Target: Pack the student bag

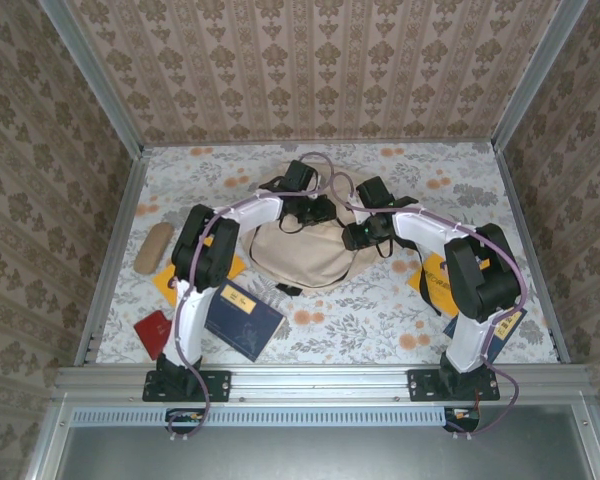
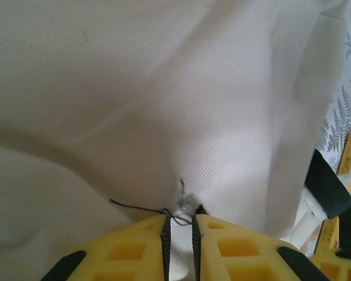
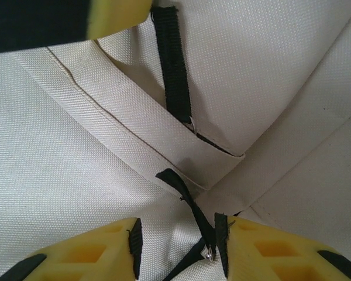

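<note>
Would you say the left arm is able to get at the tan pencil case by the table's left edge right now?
Probably not straight away: the left gripper is pinching the student bag. Once released, the pencil case lies unobstructed beside that arm.

Floral-patterned worktop (image 1: 380,320), tan oblong pencil case (image 1: 153,248) lay near its left edge, red booklet (image 1: 154,332) beside navy book (image 1: 242,318) at front left, orange-yellow card (image 1: 435,282) lay at right, patterned wallpaper (image 1: 310,70) stood behind.
</note>
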Tool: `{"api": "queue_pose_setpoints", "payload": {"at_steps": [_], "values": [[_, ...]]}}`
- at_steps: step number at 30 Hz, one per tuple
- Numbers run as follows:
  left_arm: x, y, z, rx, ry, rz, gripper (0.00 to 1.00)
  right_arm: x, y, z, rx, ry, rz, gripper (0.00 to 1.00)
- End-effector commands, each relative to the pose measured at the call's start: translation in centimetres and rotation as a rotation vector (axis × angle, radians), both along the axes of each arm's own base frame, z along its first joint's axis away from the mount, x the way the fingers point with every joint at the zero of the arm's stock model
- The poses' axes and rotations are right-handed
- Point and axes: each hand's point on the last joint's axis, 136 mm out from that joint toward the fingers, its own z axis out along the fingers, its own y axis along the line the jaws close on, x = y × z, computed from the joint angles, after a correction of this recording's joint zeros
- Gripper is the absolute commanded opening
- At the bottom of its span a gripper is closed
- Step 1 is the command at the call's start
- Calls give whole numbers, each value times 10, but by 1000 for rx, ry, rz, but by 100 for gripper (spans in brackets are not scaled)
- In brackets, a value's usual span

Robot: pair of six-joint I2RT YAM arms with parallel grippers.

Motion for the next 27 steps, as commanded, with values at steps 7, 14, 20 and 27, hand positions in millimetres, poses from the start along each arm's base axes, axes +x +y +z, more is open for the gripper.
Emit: {"api": "queue_pose_setpoints", "payload": {"at_steps": [7,14,20,27], "values": [[3,-1,-32,20,102,23,18,19,1,-5,-27,-30,7,35],[1,7,-47,58,135,47,17,17,-5,-5,-54,-15,-9,26],[1,12,-56,87,152,73,13,9,-6,13,-38,-42,-9,13],[3,17,-67,109,182,135,7,-22,23,37,166,-36,77,6]]}}
